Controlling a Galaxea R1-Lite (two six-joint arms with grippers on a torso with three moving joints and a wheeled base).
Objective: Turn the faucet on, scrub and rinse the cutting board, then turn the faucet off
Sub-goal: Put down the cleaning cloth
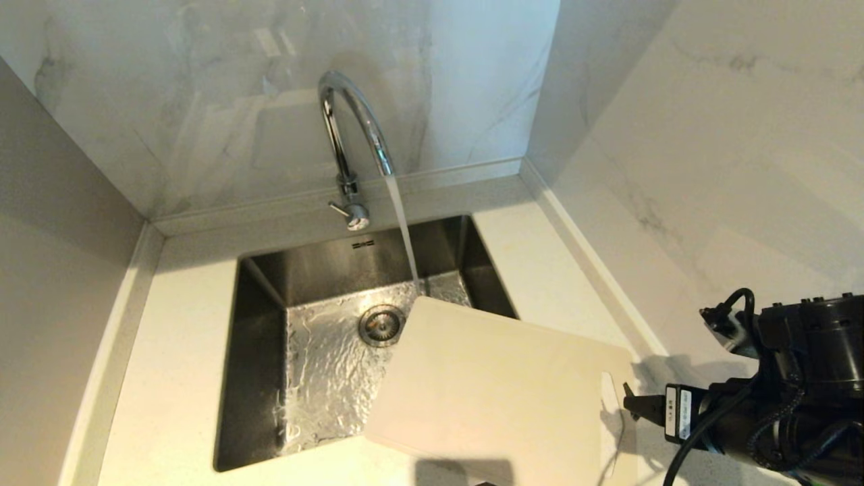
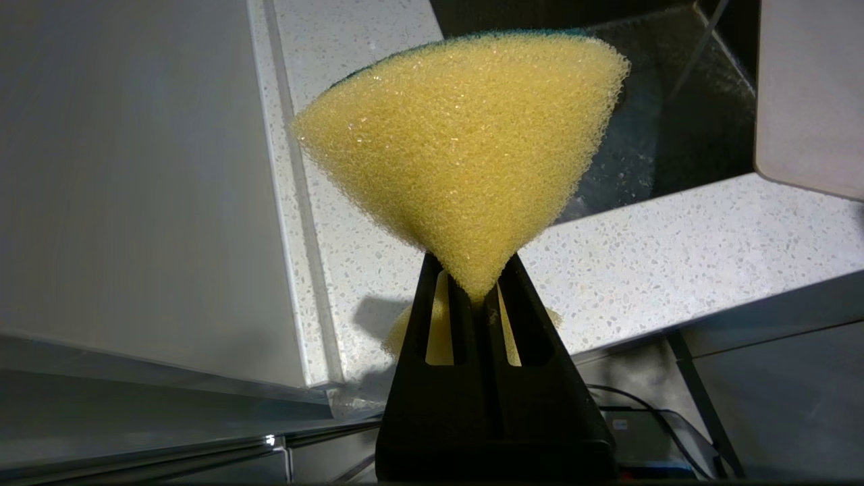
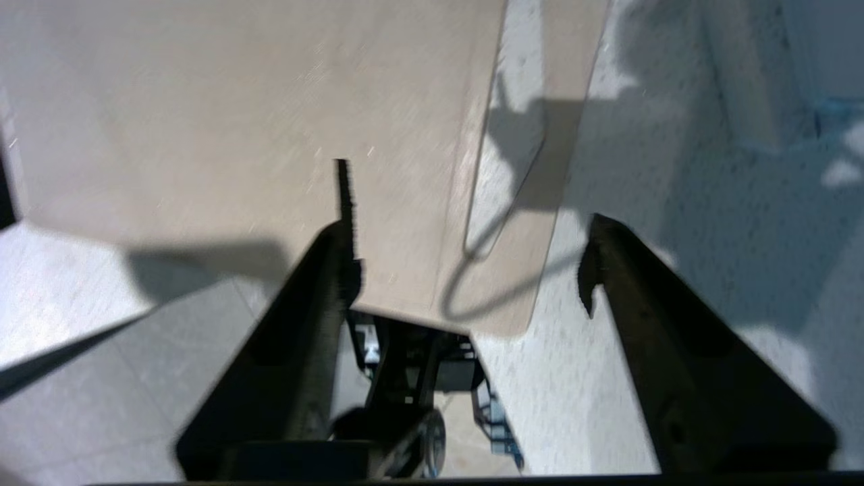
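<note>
The cutting board [image 1: 493, 385] is seen lying on the desk [image 1: 169, 378], one corner over the sink [image 1: 260, 351], beside the water from the faucet [image 1: 351, 128]. The right gripper [image 3: 466, 256] is spread apart beside its handle slot; a yellow sponge [image 2: 466, 155] is clamped in the left gripper [image 2: 479, 297].

No text, brand or number can be read; the white label [image 1: 680, 412] on the right gripper [image 1: 631, 403] bears only tiny marks too small to make out, as does the dark mark on the sink [image 1: 363, 244] back wall
</note>
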